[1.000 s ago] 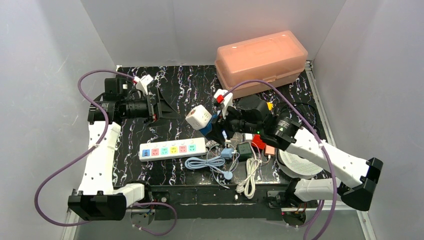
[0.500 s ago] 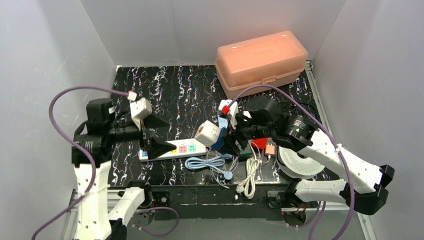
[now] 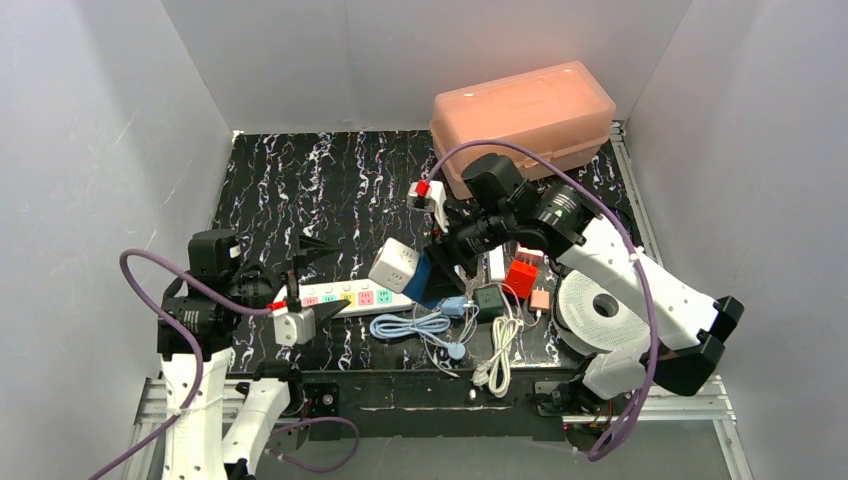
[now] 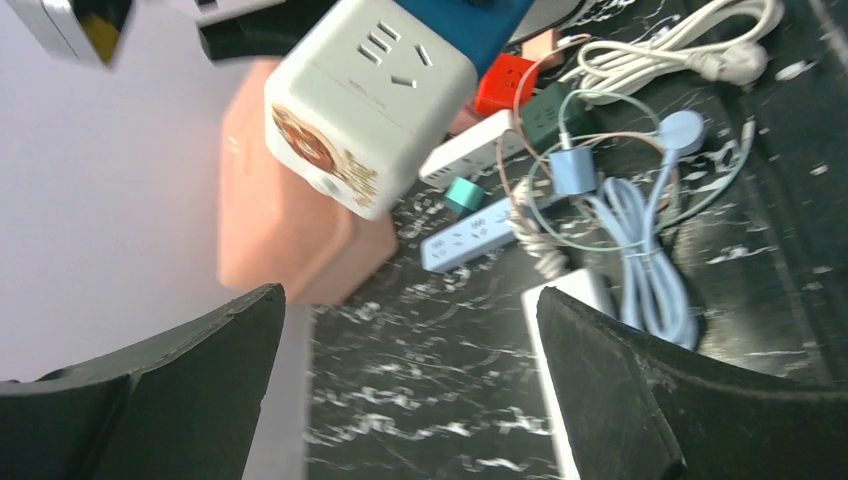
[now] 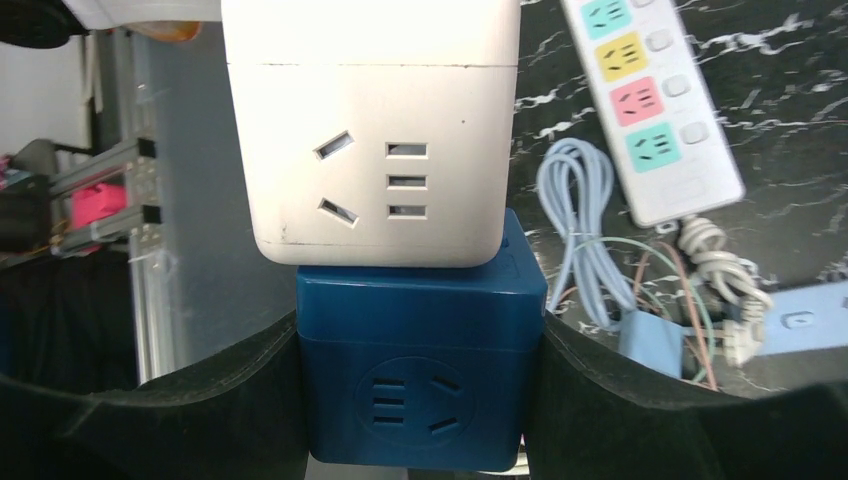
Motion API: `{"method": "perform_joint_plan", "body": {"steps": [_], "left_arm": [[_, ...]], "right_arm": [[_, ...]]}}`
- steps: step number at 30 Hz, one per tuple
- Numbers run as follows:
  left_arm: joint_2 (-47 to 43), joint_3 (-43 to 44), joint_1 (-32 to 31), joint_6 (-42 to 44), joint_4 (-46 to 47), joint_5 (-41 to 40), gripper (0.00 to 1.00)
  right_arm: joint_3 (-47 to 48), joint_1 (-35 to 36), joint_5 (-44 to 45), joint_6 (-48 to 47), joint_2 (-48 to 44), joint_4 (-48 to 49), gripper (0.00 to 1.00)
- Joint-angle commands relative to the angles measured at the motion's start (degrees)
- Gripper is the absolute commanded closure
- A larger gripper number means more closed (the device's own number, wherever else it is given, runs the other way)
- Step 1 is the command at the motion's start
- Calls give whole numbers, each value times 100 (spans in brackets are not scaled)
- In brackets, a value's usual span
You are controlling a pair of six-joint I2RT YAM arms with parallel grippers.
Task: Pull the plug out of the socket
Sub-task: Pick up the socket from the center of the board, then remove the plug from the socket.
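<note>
A white cube plug [image 3: 393, 264] sits joined to a blue cube socket [image 3: 420, 277], held in the air over the table's middle. My right gripper [image 3: 432, 272] is shut on the blue socket [image 5: 420, 370], with the white cube [image 5: 370, 130] sticking out beyond the right gripper [image 5: 420, 330]. My left gripper [image 3: 320, 278] is open and empty over the left end of the power strip, left of the white cube and apart from it. In the left wrist view the white cube [image 4: 370, 100] and the blue socket [image 4: 470, 20] hang ahead of and above the open left gripper [image 4: 405, 300].
A white power strip [image 3: 352, 297] with coloured sockets lies under my left gripper. Light-blue and white cables [image 3: 420, 325], a dark green adapter [image 3: 490, 298] and a red adapter [image 3: 520, 278] lie front centre. A pink box [image 3: 522, 115] stands back right, and a white disc [image 3: 600, 315] lies front right.
My left arm has swung from the back left down toward the front, over the power strip. My right gripper has carried the joined cubes a little left and nearer.
</note>
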Motion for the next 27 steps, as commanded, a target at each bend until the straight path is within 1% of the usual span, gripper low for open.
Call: {"method": "perform_joint_plan", "body": {"steps": [1,9,16,19,23,27], "left_arm": [[16,-51,-16,1824,-157,801,2],[151,60,-105,1880,-169,906,2],[286,142,-460,1915,-233,959,2],[386,256,-605,2193,-565,935,2],[566,458,-739,2786,-1213,861,2],[630,380,-842,3342,-1466,896,2]], "right_arm": [[615,11,-1090,-200,138,-480,99],[727,91,-1111,-353,353,-777,99],[1167,205,-845,-314,769,-857,99],[1304,235,-856,-248,890,-817,99],[1579,315,-857,-300,1166,-1008,99],[1735,380,-888,-332,1305,-1080,99]]}}
